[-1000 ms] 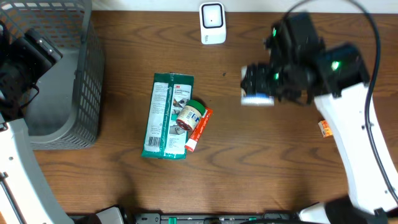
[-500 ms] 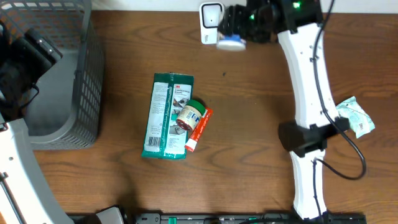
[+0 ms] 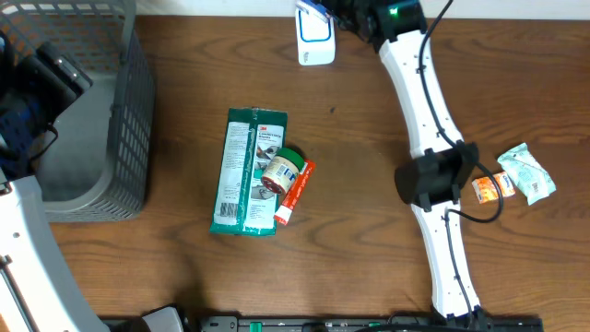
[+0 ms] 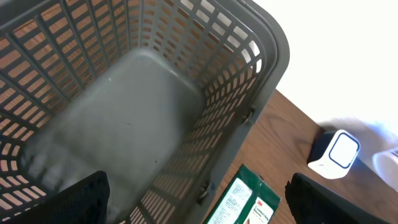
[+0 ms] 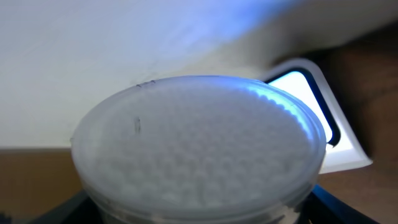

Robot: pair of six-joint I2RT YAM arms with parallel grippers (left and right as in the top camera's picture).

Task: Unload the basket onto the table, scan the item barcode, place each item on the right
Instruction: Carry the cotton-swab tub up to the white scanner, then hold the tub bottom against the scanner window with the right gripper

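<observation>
Across the brown tabletop (image 3: 369, 231), a round clear tub (image 5: 199, 143) is pinched in the right fingers (image 5: 56, 214), held just beside the scanner (image 3: 315, 35); the left fingers (image 4: 81, 199) are spread wide, well apart from the scanner.

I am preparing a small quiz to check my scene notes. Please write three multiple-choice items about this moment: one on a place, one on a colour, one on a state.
1. Where does the white scanner stand?
A. on the table near its far edge, right of the grey basket
B. inside the basket
C. on a shelf

2. Which colour is the long packet at mid-table, mainly?
A. red
B. green
C. blue

3. How is the left gripper?
A. shut on the packet
B. shut on the scanner
C. open, holding nothing

Answers: 1 A, the overhead view shows it on bare wood beyond the basket's right wall. 2 B, its wrapper is green around a white label. 3 C, its fingers stand wide apart over the basket.
</observation>
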